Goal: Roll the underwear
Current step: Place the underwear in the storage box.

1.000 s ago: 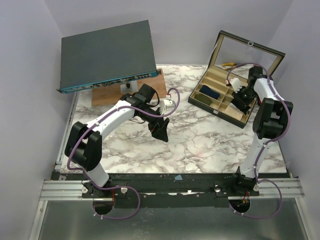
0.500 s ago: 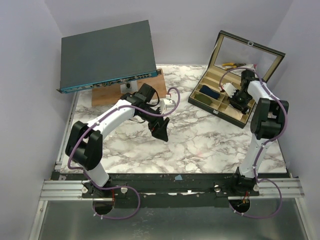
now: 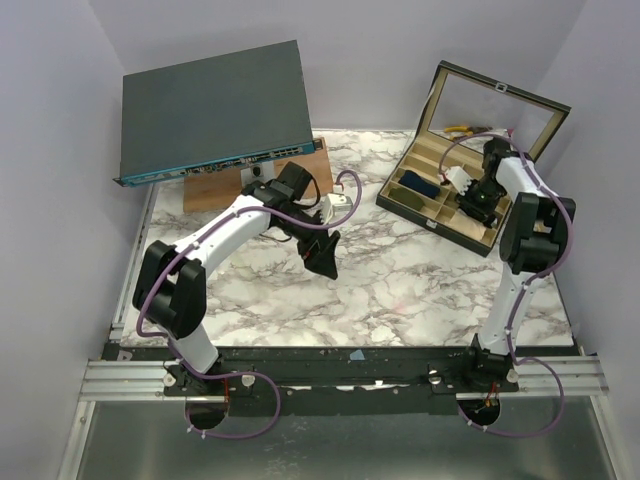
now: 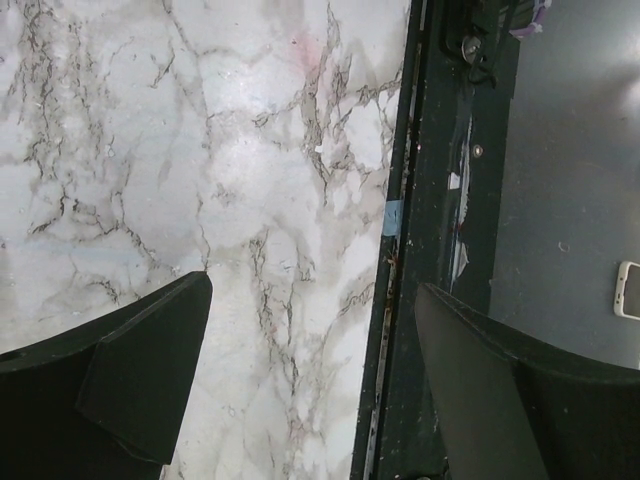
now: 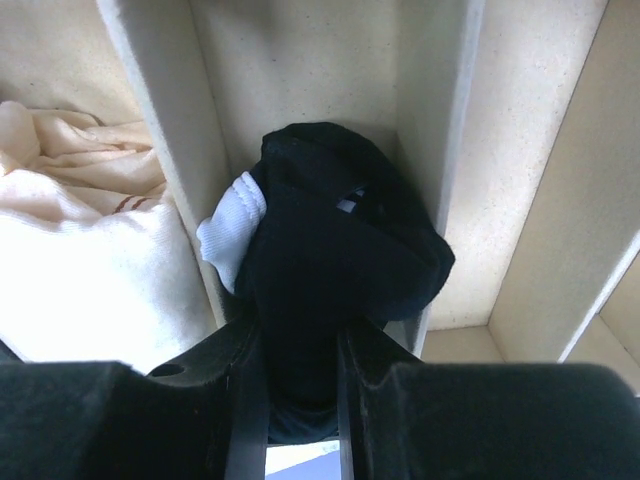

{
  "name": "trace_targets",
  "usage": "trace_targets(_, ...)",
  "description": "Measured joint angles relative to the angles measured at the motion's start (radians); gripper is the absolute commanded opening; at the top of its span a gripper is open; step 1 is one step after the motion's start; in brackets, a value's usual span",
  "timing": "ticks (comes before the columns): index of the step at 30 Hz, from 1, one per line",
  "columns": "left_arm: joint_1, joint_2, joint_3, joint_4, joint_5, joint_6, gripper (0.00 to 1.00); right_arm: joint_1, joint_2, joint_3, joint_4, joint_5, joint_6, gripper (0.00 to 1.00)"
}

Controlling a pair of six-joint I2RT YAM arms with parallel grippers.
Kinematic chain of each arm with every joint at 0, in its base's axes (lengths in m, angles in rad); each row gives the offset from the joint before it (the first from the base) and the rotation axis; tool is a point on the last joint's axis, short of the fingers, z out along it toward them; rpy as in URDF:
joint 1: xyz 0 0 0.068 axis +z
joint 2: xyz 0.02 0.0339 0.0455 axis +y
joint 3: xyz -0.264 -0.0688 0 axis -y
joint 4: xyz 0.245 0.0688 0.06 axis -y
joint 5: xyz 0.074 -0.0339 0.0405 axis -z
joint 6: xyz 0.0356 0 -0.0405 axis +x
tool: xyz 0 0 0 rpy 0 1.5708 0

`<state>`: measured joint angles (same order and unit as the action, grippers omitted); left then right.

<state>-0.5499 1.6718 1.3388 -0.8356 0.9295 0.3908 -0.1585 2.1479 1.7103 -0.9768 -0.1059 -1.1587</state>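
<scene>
The underwear (image 5: 340,250) is a bunched black bundle with a white trim patch, sitting in a narrow compartment of the organiser box (image 5: 440,120). My right gripper (image 5: 298,400) is shut on the underwear, one finger pressed on each side of it. In the top view the right gripper (image 3: 477,197) is down inside the box (image 3: 437,212) and hides the underwear. My left gripper (image 3: 322,256) hangs over the marble table, open and empty. In the left wrist view its gripper (image 4: 310,390) spans bare marble and the table's front rail.
A dark blue fabric roll (image 3: 418,184) lies in a left compartment of the box. Cream fabric (image 5: 90,270) fills the compartment beside the underwear. The box's glass lid (image 3: 500,108) stands open. A flat dark device (image 3: 215,105) rests on a wooden block (image 3: 305,175) at the back left.
The right gripper has moved left and down into the box compartment and has held there for the last half second. The left gripper has shifted slightly.
</scene>
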Motion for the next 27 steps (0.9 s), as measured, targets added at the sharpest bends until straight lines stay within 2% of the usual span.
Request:
trace_targets(7,0.001,0.003,0.041,-0.029,0.0,0.018,0.88,-0.007,-0.072,-0.113,0.103,-0.028,-0.004,0.21)
trace_targets(19,0.001,0.037,0.062,-0.055,0.002,0.042,0.89,0.002,-0.059,-0.116,0.117,0.001,-0.04,0.26)
trace_targets(27,0.001,0.042,0.079,-0.065,0.003,0.045,0.89,0.005,-0.051,-0.151,0.149,0.026,-0.047,0.33)
